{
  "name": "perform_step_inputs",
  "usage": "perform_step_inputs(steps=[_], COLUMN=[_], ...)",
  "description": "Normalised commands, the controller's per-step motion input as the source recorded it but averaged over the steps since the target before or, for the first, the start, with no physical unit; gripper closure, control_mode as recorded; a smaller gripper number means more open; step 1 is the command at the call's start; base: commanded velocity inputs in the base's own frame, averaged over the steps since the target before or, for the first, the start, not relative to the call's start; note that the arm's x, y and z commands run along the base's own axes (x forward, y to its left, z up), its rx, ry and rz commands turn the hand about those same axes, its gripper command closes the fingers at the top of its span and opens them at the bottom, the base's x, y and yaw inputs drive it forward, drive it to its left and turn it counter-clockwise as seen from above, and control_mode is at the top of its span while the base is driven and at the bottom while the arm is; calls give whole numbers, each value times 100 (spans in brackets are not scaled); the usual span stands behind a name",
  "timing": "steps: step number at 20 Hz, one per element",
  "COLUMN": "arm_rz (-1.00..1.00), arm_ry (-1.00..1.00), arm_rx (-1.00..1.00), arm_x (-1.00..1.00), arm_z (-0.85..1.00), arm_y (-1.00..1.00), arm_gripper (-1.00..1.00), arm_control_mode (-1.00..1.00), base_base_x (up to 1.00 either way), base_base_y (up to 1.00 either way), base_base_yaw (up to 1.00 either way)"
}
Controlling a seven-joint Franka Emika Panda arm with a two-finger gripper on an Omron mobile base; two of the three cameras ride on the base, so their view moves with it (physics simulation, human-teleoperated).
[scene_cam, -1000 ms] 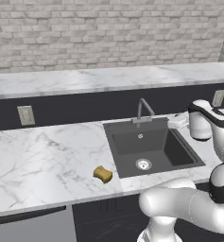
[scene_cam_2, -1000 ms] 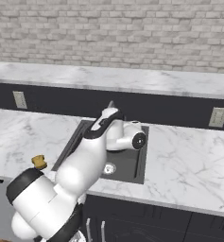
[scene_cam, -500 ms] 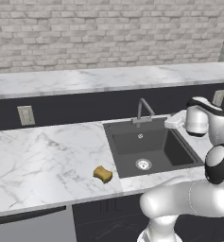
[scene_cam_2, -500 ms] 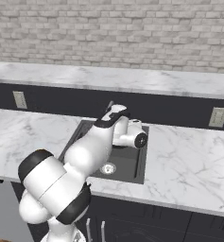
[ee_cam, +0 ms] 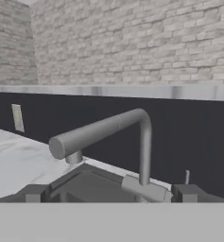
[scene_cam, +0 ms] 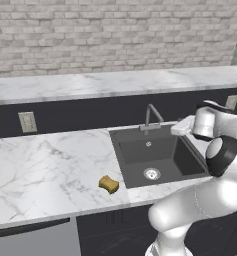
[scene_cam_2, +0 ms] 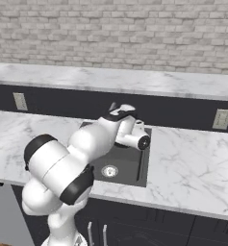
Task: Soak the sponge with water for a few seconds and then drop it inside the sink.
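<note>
While the gripper (ee_cam: 108, 193) points at the faucet (ee_cam: 132, 142), the sponge (scene_cam: 109, 184) sits well apart from it, on the counter (scene_cam: 45, 170) left of the sink (scene_cam: 155, 155) in the left base view, near the counter's front edge, lower centre of frame. It is not in the basin and nothing touches it.

In the hand view the two fingertips (ee_cam: 34, 193) stand at the bottom edge, far left and far right, so the jaws are spread wide with nothing between them. The faucet fills the middle of that view: spout running to the left, riser at centre-right, base just above the fingertips. No water stream is visible from the spout.

In the left base view the hand sits at the right edge, beside the sink's right rim and level with the faucet. The sponge therefore lies across the whole basin from the hand, toward frame left and lower. Its long axis looks to run roughly left to right with a slight tilt, though it is too small to be sure.

Judgement: the hand is closer to the faucet than to the sponge, so turning the water on looks like the step in hand; fetching the sponge needs a sweep across the basin.
</note>
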Motion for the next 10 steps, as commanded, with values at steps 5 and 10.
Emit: perform_step_inputs(steps=[5,10], arm_rz=[0,0], arm_ry=[0,0], arm_rx=[5,7], arm_x=[21,15], arm_z=[0,-5], arm_y=[0,0], arm_gripper=[-100,-100], arm_control_mode=[-100,-100], base_base_x=[0,0], base_base_y=[0,0], base_base_yaw=[0,0])
